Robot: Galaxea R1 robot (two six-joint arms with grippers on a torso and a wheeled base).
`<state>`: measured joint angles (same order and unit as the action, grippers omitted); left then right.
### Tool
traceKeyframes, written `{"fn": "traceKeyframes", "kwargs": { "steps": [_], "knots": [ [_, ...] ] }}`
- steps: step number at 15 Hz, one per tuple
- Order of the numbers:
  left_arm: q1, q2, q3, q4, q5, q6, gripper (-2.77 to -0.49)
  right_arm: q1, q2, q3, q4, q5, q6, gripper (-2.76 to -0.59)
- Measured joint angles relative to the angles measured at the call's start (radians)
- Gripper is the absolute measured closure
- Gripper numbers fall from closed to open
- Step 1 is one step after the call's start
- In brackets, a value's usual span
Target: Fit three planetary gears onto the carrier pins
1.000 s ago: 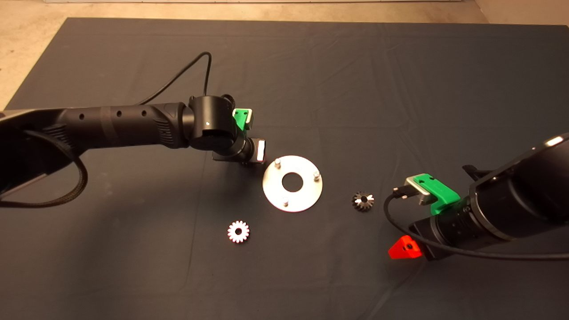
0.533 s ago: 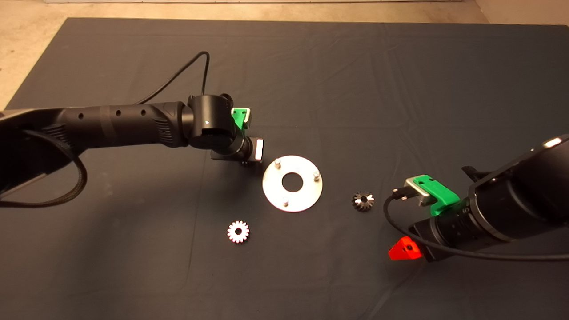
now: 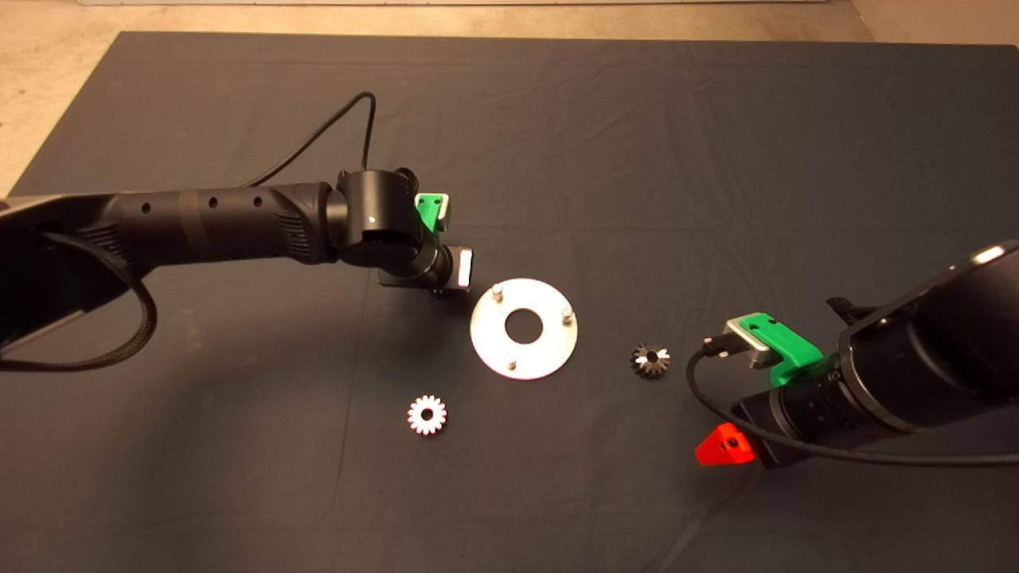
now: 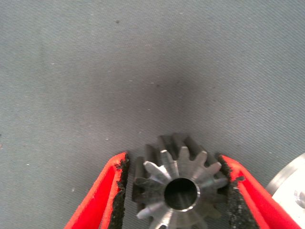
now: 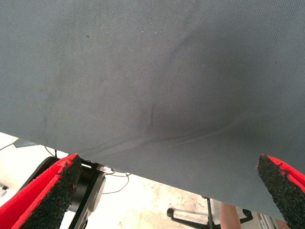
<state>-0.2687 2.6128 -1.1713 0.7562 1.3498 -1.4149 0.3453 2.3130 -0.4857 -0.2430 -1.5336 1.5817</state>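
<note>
Just beside the carrier plate (image 3: 524, 328), the left pincer (image 4: 176, 191) is closing on one gear (image 4: 178, 183) — two more gears (image 3: 427, 415) (image 3: 650, 360) lie on the worktop (image 3: 637, 159). Right pincer (image 5: 167, 200) waits spread wide apart, lower right.

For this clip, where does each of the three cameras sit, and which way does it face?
Head view: above, looking down at the mat; both arms, plate, two loose gears.
Left wrist view: on the left arm, looking down past the left gripper, closing on a gear.
Right wrist view: on the right arm, facing mat and floor past the open right gripper.
Shared: the plate's edge appears in left wrist and head views.
</note>
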Motion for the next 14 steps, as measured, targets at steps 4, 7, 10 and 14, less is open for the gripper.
{"fn": "traceKeyframes", "kwargs": {
  "steps": [4, 7, 10, 14],
  "knots": [
    [0.0, 0.006, 0.0, 0.0, 0.004, 0.002, -1.11, -0.002, 0.0, -0.001, 0.0, 0.0, 0.0, -2.75],
    [0.002, 0.005, 0.0, 0.002, 0.004, 0.003, -1.07, -0.003, 0.0, -0.001, 0.0, 0.0, -0.001, -2.75],
    [0.002, 0.005, -0.001, 0.003, 0.004, 0.003, -1.02, -0.003, 0.0, -0.002, 0.0, 0.0, -0.003, -2.75],
    [0.002, 0.005, -0.003, 0.003, 0.003, 0.025, -0.98, -0.005, 0.0, -0.002, 0.0, 0.0, -0.003, -2.75]
  ]
}}
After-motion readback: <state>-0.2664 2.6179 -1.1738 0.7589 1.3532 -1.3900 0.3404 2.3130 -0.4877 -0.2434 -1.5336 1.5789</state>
